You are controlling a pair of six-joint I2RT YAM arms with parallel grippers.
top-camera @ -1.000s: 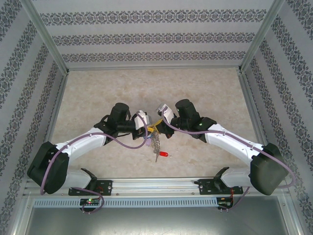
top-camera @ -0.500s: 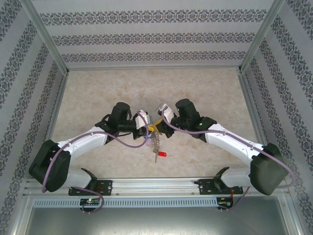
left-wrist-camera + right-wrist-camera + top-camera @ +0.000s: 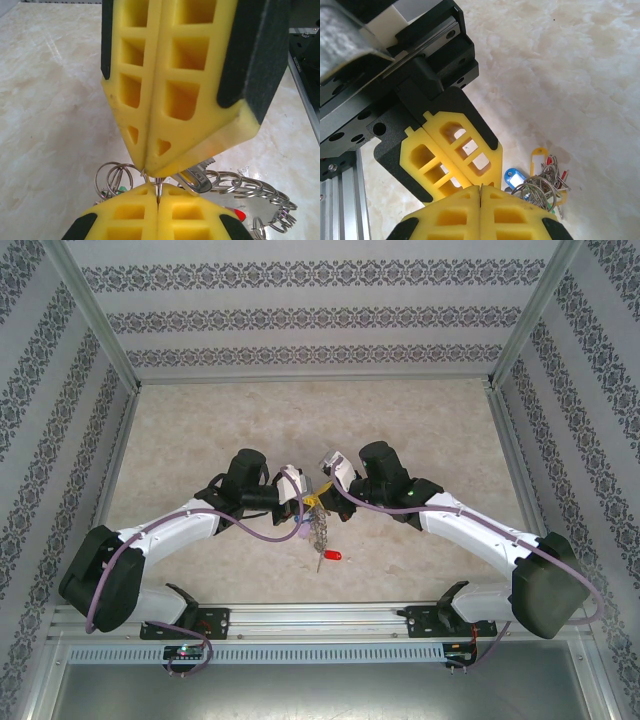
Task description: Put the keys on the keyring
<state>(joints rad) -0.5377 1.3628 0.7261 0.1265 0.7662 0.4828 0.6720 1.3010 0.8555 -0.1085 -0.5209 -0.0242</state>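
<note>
Top external: both arms reach in over the marble-look table point(image 3: 200, 430) and meet tip to tip near its middle. Left gripper point(image 3: 298, 502) comes from the left, right gripper point(image 3: 322, 495) from the right. The keyring point(image 3: 319, 530) trails from the meeting point toward the near edge as a thin grey cluster. A red tag point(image 3: 333, 556) sits at its near end.

Left wrist: own yellow fingers point(image 3: 125, 217) at the bottom edge, pressed together. A thin metal wire of the keyring stands in their seam, so the left jaws pinch it. The right gripper's fingers point(image 3: 180, 100) come down from above, also pressed together, tips almost touching the left's. A silver blade-like piece point(image 3: 196, 182) shows just under their tip; cannot tell whether it is gripped. Small split rings point(image 3: 235, 181) hang in the air either side of the wire.

Right wrist: the bunch hangs from the joined tips. A blue tag point(image 3: 512, 177) and a yellow tag point(image 3: 538, 156) are legible, with red and green showing among the rings. Individual keys are too tangled to separate
</note>
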